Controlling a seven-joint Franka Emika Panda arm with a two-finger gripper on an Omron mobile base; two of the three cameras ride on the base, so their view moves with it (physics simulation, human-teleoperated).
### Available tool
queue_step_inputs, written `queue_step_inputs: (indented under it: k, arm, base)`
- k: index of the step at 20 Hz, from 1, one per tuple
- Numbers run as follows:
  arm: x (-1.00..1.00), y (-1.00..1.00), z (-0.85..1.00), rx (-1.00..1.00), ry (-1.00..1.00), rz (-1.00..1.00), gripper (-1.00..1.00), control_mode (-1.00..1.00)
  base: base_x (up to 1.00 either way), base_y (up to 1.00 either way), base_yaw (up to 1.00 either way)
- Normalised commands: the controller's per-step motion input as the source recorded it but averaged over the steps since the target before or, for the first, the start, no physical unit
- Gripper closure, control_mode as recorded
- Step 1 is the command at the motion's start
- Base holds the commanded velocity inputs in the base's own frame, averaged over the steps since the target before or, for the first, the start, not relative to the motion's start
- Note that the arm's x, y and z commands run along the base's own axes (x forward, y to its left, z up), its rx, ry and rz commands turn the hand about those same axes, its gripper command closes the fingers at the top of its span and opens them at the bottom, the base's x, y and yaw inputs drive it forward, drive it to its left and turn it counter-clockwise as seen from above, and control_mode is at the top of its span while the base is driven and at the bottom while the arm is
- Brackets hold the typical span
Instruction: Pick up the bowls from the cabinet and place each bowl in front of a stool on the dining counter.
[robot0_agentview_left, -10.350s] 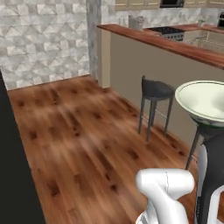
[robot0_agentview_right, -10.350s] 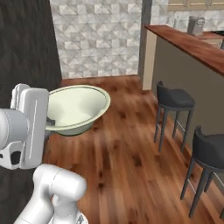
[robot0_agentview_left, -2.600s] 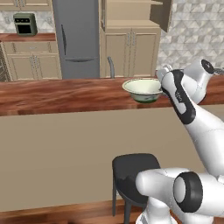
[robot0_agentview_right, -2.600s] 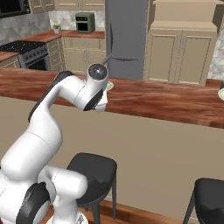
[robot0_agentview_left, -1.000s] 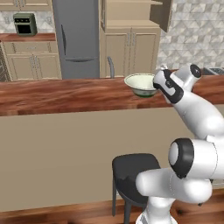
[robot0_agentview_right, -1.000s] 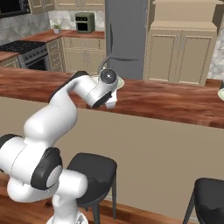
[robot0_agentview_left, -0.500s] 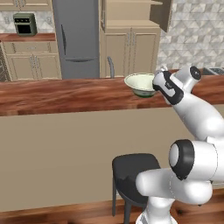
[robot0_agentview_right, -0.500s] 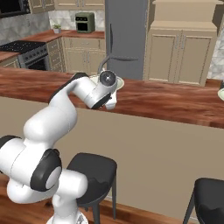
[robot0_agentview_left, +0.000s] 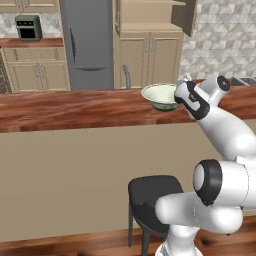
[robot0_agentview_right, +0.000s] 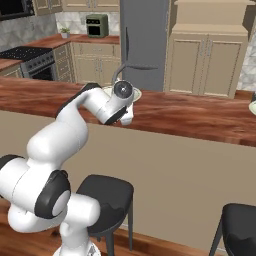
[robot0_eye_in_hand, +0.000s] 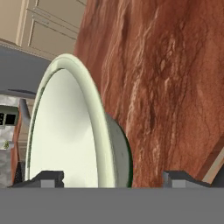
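Note:
A pale cream-green bowl (robot0_agentview_left: 160, 96) sits upright on the reddish-brown dining counter (robot0_agentview_left: 75, 107), above a black stool (robot0_agentview_left: 154, 199). My gripper (robot0_agentview_left: 179, 97) is at the bowl's right rim, open. In the hand view the bowl (robot0_eye_in_hand: 72, 131) fills the left half; its rim lies between my two spread fingertips (robot0_eye_in_hand: 49, 177) and touches neither. A second bowl (robot0_agentview_right: 253, 107) rests on the counter at the right edge, cut off by the frame, above another stool (robot0_agentview_right: 241, 224). The beige cabinet (robot0_agentview_left: 149, 54) stands behind the counter.
A grey fridge (robot0_agentview_left: 89, 44) stands left of the cabinet. A toaster oven (robot0_agentview_right: 96, 25) and a stove (robot0_agentview_right: 27, 58) sit on the back kitchen counter. The plain beige half-wall (robot0_agentview_left: 65, 180) drops below the dining counter to the wood floor.
The jaws have opened and let go of the bowl, which now stands on the dining counter by itself. The arm has barely moved.

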Motion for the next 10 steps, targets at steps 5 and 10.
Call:
queue_step_inputs:
  k: [5,10]
  arm:
    - [0.00,0.00,0.12,-0.01,0.02,0.00,-1.00,-1.00]
    - [-0.51,0.00,0.57,-0.12,0.19,0.00,-1.00,-1.00]
  base:
    - [0.00,0.00,0.00]
    - [0.00,0.00,0.00]
